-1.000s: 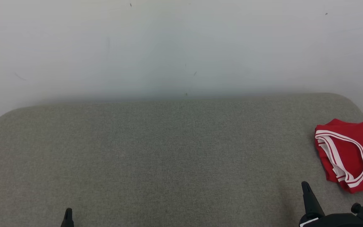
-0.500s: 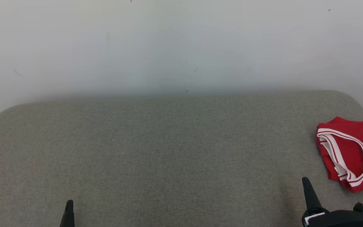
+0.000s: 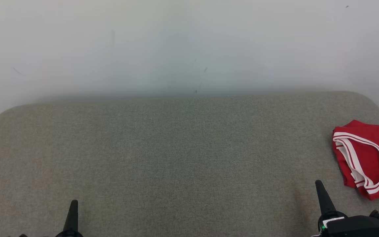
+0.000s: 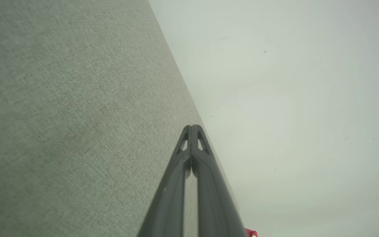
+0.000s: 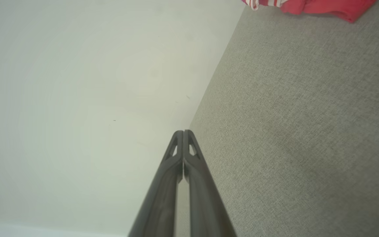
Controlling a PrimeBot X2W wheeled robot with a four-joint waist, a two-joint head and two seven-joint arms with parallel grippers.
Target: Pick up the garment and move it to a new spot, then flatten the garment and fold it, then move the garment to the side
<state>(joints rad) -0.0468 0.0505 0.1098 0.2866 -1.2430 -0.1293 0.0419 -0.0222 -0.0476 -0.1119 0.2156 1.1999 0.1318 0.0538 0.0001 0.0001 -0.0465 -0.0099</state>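
Observation:
A folded red jersey with white and red trim lies at the right end of the grey fabric surface, partly cut off by the head view's edge. Its hem shows at the top of the right wrist view as the jersey, and a red scrap of the jersey peeks in at the bottom of the left wrist view. My right gripper is shut and empty, just left of and nearer than the jersey, its tips pressed together. My left gripper hovers at the lower left, shut with nothing in it.
The grey cushioned surface has rounded far corners and butts against a pale wall. A wide stretch of bare fabric lies between the two grippers.
Both grippers have risen further into the head view. The whole picture has slid slightly, so the camera has moved; the jersey lies where it was on the surface.

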